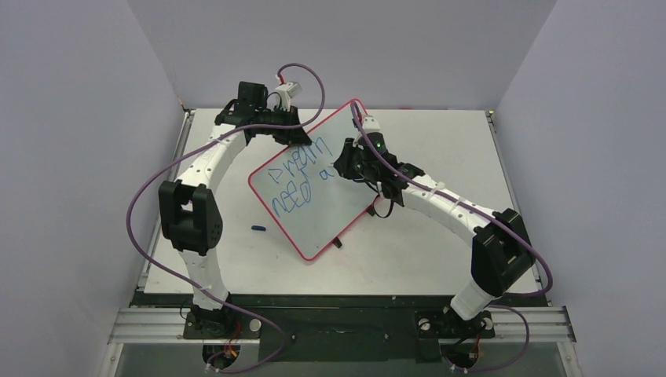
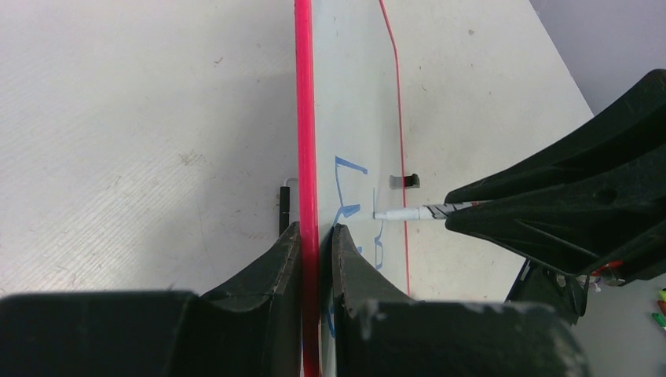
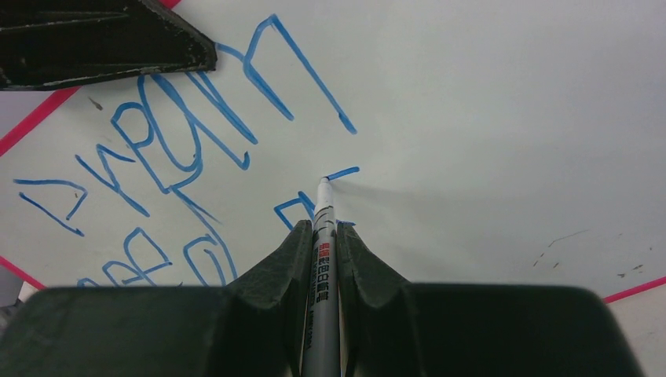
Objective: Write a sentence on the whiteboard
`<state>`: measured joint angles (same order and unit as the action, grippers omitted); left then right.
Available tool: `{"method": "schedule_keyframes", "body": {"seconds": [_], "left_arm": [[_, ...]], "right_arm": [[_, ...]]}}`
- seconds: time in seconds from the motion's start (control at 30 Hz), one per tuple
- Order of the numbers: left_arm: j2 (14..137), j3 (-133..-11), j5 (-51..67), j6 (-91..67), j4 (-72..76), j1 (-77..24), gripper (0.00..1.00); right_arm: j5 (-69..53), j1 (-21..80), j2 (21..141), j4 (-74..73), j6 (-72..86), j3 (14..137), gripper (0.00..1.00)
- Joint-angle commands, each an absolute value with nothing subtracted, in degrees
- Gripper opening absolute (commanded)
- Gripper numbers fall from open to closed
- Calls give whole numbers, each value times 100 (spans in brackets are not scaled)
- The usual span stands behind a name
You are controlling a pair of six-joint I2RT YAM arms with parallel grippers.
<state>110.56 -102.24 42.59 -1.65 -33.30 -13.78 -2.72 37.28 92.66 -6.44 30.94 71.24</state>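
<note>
Our left fingers (image 2: 271,267) clamp the board (image 2: 353,118) rim; our right fingers (image 3: 279,267) clamp a marker (image 3: 323,259), its tip touching board just ahead, beside words (image 3: 181,141).

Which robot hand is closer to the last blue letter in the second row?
Right. The right gripper holds a silver marker pen with its tip at that blue letter. The left gripper clamps the white board's thin red rim, above the top row.
</note>
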Motion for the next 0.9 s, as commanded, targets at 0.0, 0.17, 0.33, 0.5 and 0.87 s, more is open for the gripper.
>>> {"method": "schedule_keyframes", "body": {"seconds": [0.0,0.17,0.33,0.5,0.87], "left_arm": [[10860,-10229,4309,442,-3418,-1573,0],[10838,-10222,4318,448,-3422,-1573,0],[10815,-10222,4313,441,-3422,-1575,0],[10802,-10222,4312,448,-3430,-1576,0],[10774,-10222,4323,447,-3431,-1577,0]], "right_arm": [[-266,3952,9308,-583,3148,7300,0],[-187,3955,9272,-657,3134,7162,0],[-136,3954,9173,-672,3122,6944,0],[-59,3902,9051,-679,3106,6697,0],[151,3714,9019,-776,3036,6705,0]]}}
